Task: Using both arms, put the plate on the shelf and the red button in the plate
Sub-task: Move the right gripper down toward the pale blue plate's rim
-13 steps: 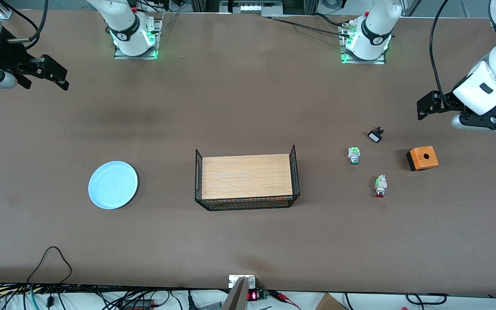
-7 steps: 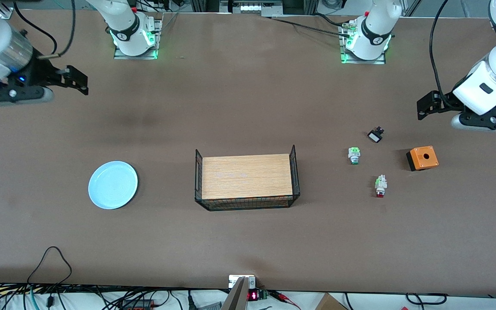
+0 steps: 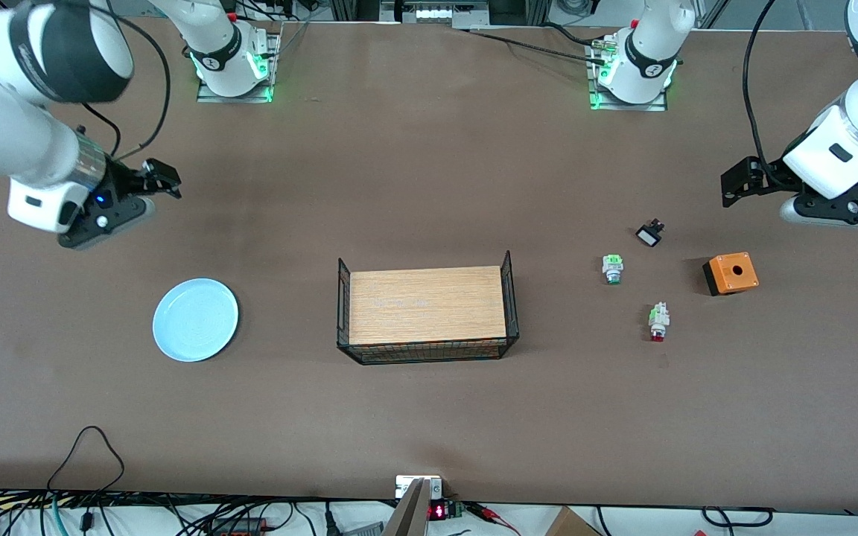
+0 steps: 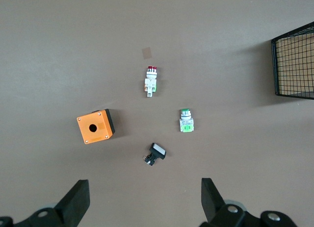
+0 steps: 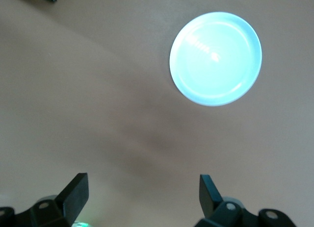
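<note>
The pale-blue plate (image 3: 195, 319) lies flat on the table toward the right arm's end; it also shows in the right wrist view (image 5: 215, 58). My right gripper (image 3: 164, 179) (image 5: 142, 195) hangs open and empty over bare table, apart from the plate. The red button (image 3: 658, 321) lies on its side toward the left arm's end, red cap toward the front camera, and shows in the left wrist view (image 4: 150, 81). My left gripper (image 3: 731, 189) is open and empty over bare table beside the small parts (image 4: 144, 202).
A black wire basket with a wooden board (image 3: 426, 307) stands mid-table. Near the red button lie a green-capped switch (image 3: 612, 268), a small black switch (image 3: 649, 234) and an orange box with a hole (image 3: 731, 273). Cables run along the table's near edge.
My right arm has swung in from the table's end, bringing its gripper closer to the plate. The left arm and all objects have not moved.
</note>
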You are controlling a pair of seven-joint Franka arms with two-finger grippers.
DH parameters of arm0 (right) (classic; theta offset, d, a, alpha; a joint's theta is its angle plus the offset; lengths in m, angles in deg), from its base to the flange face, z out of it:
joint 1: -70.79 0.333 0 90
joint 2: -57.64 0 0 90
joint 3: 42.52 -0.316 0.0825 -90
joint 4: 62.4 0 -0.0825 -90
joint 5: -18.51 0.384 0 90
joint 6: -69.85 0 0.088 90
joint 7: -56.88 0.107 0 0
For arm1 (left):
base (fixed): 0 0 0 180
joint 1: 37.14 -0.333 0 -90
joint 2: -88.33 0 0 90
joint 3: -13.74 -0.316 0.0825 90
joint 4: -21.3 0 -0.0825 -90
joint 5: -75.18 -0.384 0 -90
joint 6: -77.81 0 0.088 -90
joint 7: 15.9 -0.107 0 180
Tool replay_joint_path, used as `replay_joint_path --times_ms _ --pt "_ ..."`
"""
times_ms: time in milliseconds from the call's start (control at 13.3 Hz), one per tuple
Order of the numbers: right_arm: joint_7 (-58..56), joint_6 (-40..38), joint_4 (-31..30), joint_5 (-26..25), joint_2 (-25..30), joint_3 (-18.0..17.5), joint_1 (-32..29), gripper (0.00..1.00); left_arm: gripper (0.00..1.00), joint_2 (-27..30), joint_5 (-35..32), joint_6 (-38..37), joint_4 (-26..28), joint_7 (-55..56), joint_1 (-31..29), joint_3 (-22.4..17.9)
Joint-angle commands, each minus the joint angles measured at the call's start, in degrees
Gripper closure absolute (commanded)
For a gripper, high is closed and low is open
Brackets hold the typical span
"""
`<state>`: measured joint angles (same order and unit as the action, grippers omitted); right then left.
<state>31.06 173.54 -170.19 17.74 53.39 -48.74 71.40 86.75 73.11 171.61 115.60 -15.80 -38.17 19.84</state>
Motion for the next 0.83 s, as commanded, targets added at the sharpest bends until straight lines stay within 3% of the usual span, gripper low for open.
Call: replay_joint_path --times_ms 0,301,752 --pt "-10.3 7.3 -4.5 -1.6 -1.2 0.0 -0.2 0.00 0.00 -0.4 1.0 -1.2 -1.1 0.2 0.0 0.0" --pt "-25.1 24.3 -13.6 -1.7 -3.7 0.2 -1.8 0.00 0.00 -0.4 1.1 -1.2 -1.1 0.2 0.0 0.0" --pt "-37.8 35.8 -15.2 -1.7 -10.9 0.3 -3.0 0.00 0.00 -0.4 1.0 -1.2 -1.1 0.1 0.0 0.0"
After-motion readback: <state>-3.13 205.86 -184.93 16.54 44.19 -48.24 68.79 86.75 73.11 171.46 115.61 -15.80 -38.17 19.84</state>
